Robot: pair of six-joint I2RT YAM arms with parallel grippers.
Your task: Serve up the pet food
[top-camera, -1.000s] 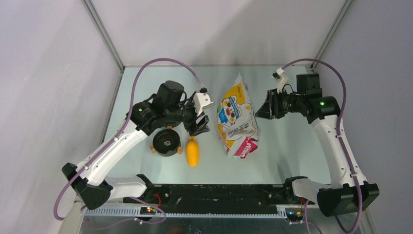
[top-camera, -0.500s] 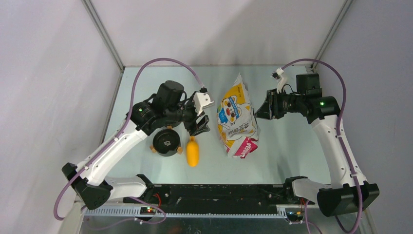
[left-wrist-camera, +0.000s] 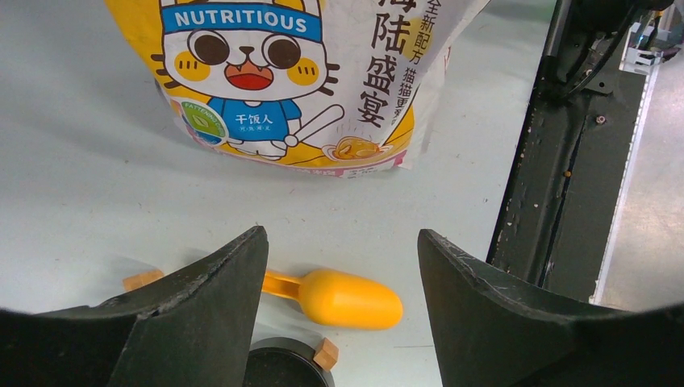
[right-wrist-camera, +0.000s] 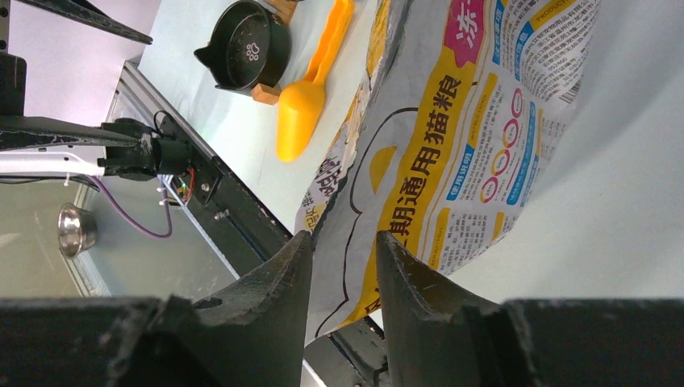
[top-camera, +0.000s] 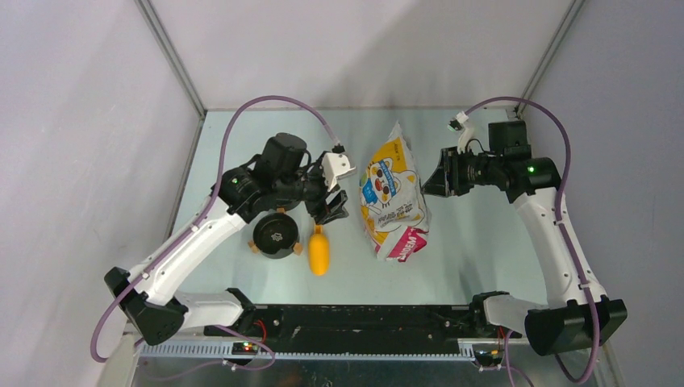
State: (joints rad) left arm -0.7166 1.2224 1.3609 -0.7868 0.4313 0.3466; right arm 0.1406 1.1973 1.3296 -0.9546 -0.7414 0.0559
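No kibble shows in any view. The white, yellow and pink cat-printed bag [top-camera: 394,197] stands mid-table and also shows in the left wrist view [left-wrist-camera: 298,81] and the right wrist view [right-wrist-camera: 468,145]. The orange scoop [top-camera: 319,251] lies open side down beside a black bowl [top-camera: 275,235]. My left gripper [top-camera: 331,208] hovers open above the scoop's handle; the scoop [left-wrist-camera: 339,297] shows between its jaws [left-wrist-camera: 340,246]. My right gripper [top-camera: 431,179] is at the bag's right edge, its jaws [right-wrist-camera: 343,242] narrowly open, with the bag's edge in line with the gap.
The bowl [right-wrist-camera: 246,52] has small wooden blocks [left-wrist-camera: 326,353] at its sides. A black rail [top-camera: 363,318] runs along the near table edge. Walls close in the table at the left, back and right. A metal cup [right-wrist-camera: 74,230] sits below the table edge.
Hardly anything: both arms have shifted by a hair. The bag, scoop and bowl have not moved.
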